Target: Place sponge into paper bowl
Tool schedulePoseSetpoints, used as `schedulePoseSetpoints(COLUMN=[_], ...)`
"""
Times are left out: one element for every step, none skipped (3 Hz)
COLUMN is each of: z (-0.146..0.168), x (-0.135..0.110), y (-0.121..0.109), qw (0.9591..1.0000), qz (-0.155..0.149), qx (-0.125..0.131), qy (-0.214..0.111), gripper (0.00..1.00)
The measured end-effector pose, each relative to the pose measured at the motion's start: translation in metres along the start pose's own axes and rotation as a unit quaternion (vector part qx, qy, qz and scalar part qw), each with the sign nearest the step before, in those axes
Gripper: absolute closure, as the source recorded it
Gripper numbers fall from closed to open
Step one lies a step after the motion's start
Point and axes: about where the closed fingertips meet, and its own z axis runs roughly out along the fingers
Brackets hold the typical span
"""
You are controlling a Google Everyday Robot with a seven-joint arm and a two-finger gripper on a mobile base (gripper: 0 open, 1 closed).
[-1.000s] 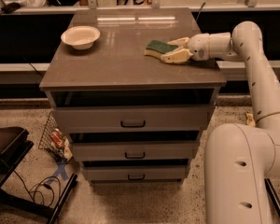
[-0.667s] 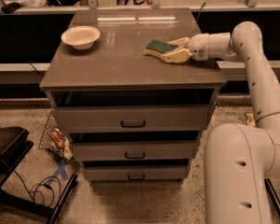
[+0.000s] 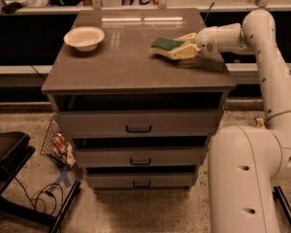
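We look down on the worktop (image 3: 126, 67) from its front, fairly near. At its right side, the hand (image 3: 177, 48) clasps the sponge (image 3: 166, 43).

Rough-faced green-and-yellow foam sponge (image 3: 166, 44) is clasped by the smooth cream plastic gripper (image 3: 181, 48) over a glossy grey tabletop (image 3: 126, 64); a matt white paper bowl (image 3: 84, 37) is set well apart.

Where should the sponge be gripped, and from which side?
Grip the sponge across its yellow foam edges, coming from the right, where the gripper sits at its end. Its green face is up, so those thin sides are exposed.
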Motion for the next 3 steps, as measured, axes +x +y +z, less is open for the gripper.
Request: schedulePoseSetpoints(z=[-0.017, -0.013, -0.013], x=[-0.026, -0.072, -0.072], y=[0.004, 0.010, 0.010], qw=[0.9991, 0.9965, 0.9965], qz=[0.033, 0.076, 0.076], qx=[0.012, 0.022, 0.022], qy=[0.025, 0.028, 0.028], gripper=[1.00, 1.00, 1.00])
